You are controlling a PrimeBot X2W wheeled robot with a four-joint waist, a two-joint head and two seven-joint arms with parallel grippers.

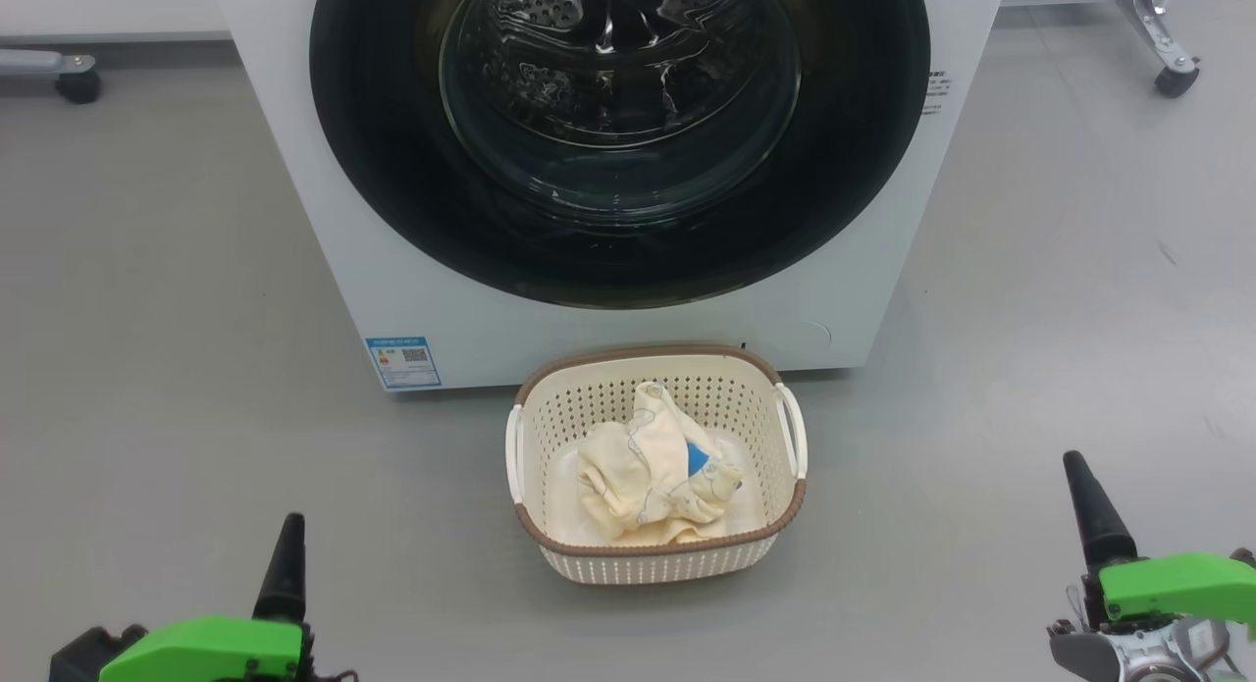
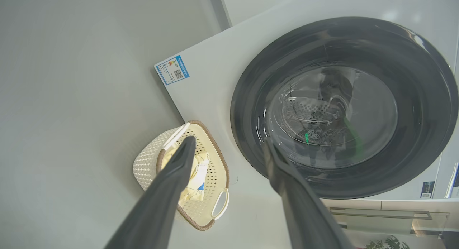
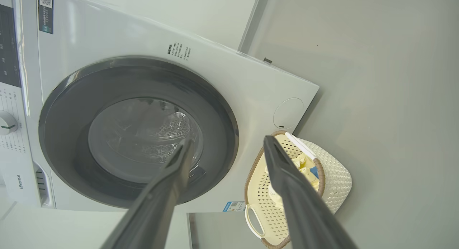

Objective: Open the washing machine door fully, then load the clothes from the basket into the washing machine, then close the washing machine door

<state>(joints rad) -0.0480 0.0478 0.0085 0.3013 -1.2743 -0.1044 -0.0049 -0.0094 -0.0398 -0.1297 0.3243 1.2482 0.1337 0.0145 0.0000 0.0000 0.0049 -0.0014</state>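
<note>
Basket (image 1: 655, 562) (clothes (image 1: 643, 471) inside) before shut door (image 1: 383, 152)

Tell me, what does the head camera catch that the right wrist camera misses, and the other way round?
Head view's extras: black castor wheels on grey metal frames at the far floor corners. Right wrist view's extras: the washer's white control knob and dark printed control panel. Shared: the big white front-loading washing machine, its round glossy black-rimmed glass door shut, the small cream perforated plastic basket holding pale cream-yellow clothes, and the right gripper, fingers apart.
</note>
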